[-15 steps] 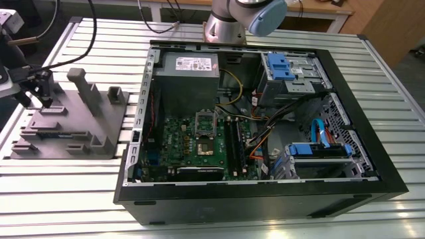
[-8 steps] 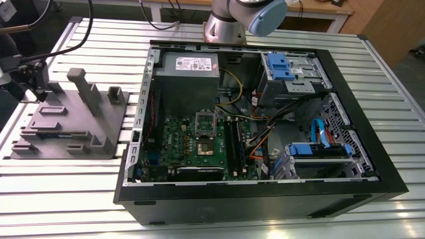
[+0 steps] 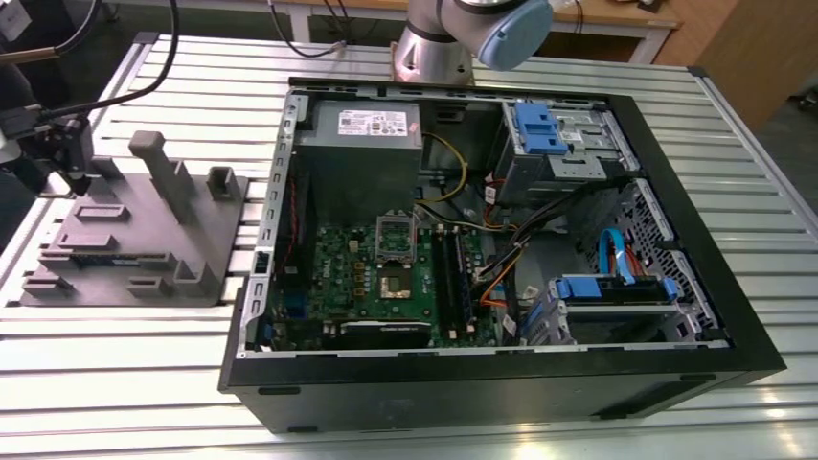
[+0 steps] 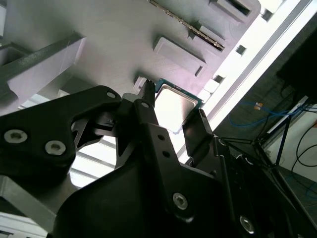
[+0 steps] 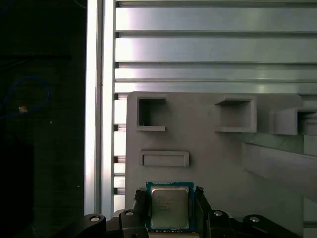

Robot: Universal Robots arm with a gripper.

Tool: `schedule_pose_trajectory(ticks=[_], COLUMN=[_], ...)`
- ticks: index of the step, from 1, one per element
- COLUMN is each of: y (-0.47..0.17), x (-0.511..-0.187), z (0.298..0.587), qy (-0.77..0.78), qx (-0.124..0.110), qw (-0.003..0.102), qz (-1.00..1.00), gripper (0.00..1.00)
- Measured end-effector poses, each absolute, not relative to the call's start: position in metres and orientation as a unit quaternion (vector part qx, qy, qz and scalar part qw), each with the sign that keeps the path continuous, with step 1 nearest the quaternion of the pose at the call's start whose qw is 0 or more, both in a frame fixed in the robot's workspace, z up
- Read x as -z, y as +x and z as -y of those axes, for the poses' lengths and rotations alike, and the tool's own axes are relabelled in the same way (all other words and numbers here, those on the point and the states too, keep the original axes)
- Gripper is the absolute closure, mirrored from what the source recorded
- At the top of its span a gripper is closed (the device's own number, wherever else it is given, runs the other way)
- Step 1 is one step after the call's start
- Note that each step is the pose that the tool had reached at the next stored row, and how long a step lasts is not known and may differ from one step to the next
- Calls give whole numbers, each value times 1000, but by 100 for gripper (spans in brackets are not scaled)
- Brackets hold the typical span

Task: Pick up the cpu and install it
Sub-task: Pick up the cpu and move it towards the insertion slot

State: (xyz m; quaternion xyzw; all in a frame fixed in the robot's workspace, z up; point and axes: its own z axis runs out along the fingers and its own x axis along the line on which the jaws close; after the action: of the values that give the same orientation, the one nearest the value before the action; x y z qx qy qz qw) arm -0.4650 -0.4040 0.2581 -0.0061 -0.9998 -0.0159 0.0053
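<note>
Closest up, the black metal gripper (image 4: 173,100) is seen straddling the cpu (image 5: 169,207), a small flat square chip with a silvery metal lid and a thin green rim. The chip is held up near one edge of the grey moulded fixture plate (image 5: 208,163). It does look clamped, tbh.

Biggest worry: with an off-centre squeeze the chip could get tilted or dropped on the lift.

Room-wise, the slatted aluminium table (image 5: 208,49) is exposed just past the plate's edge, and a raised grey rib (image 5: 277,166) is nearby. The open black computer case (image 3: 511,388) is parked further to the exterior view's right.
</note>
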Motion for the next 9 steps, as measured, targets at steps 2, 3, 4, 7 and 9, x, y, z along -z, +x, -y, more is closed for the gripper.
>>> schedule_pose_trajectory(ticks=[2, 3, 4, 7, 9], y=[-465, -465, -465, -465, -465], x=[-258, -258, -259, -260, -262], z=[404, 404, 404, 404, 404], qy=[-6, -6, -6, -6, -6], qx=[16, 16, 16, 16, 16], qw=[5, 5, 6, 6, 6], qz=[1000, 1000, 1000, 1000, 1000], gripper=[53, 53, 53, 53, 53])
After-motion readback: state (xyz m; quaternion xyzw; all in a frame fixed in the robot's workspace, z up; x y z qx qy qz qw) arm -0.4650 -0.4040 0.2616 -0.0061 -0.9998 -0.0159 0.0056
